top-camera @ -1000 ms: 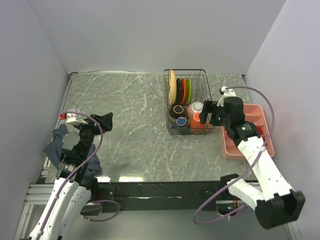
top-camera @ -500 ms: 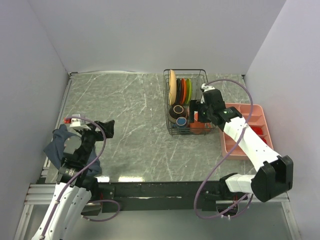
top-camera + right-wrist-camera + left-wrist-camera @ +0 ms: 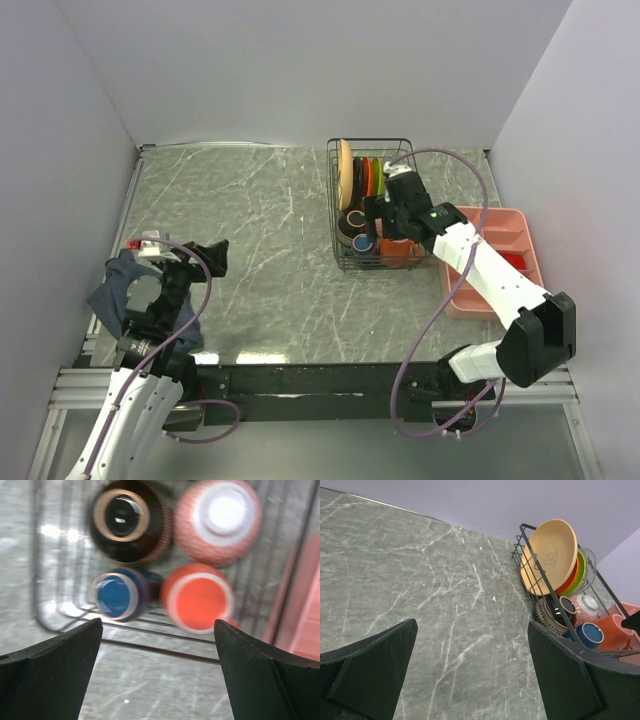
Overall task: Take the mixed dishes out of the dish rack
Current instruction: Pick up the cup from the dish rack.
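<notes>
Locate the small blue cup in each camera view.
Top external: blue cup in the dish rack's near-left corner.
Left wrist: blue cup low at the right edge.
Right wrist: blue cup left of centre.
Shared landmark: the brown bowl right beside it.

Soft, even light throughout; the right wrist view is blurred, the orange mug (image 3: 198, 597) smeared.

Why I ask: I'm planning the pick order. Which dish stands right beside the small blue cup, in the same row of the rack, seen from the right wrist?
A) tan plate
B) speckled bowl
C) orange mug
C: in the right wrist view the orange mug stands immediately beside the blue cup, in the same row.
</notes>
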Tool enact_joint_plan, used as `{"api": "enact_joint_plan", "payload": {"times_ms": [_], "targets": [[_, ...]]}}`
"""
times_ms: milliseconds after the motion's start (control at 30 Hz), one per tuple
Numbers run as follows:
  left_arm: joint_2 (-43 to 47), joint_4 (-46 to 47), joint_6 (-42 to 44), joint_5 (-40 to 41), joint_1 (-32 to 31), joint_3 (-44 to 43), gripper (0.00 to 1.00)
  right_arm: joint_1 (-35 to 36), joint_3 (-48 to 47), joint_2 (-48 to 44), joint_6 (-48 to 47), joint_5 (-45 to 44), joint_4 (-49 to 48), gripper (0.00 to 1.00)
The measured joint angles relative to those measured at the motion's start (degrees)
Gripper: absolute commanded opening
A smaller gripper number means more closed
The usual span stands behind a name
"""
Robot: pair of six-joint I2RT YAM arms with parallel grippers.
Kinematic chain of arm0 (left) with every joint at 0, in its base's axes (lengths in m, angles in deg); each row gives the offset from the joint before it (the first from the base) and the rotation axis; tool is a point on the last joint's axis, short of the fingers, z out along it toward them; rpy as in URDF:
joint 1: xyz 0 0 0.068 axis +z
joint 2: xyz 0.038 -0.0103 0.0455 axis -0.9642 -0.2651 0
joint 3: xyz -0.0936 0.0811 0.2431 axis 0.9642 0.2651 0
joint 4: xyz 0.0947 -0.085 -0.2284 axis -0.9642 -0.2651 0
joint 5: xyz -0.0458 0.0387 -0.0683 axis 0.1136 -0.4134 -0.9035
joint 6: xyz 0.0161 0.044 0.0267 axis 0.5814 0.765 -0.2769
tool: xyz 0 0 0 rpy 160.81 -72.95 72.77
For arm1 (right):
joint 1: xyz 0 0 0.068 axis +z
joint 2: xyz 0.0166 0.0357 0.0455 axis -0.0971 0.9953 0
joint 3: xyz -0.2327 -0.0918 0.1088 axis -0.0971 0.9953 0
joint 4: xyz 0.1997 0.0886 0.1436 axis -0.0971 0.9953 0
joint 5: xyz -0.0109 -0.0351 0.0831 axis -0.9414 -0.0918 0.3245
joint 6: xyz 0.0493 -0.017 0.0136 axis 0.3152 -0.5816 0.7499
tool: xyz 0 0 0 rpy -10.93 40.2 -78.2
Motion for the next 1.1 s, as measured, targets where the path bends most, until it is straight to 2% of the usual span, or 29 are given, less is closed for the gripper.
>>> {"api": "enact_joint_plan", "payload": {"times_ms": [200, 667, 1100], "targets": [[0.3, 1.4, 0.0, 0.0, 0.0, 0.3, 1.00, 5.9, -3.4, 2.2, 2.4, -1.6, 0.0, 0.99], [0.8, 1.8, 0.0, 0.0, -1.3, 0.9, 1.00, 11.3, -12.1, 19.2, 10.1, -10.1, 2.9, 0.95], [1.0, 1.8, 0.0, 0.0, -2.8, 0.9, 0.99, 12.2, -11.0, 22.1, 13.4, -15.3, 4.2, 0.91]]}}
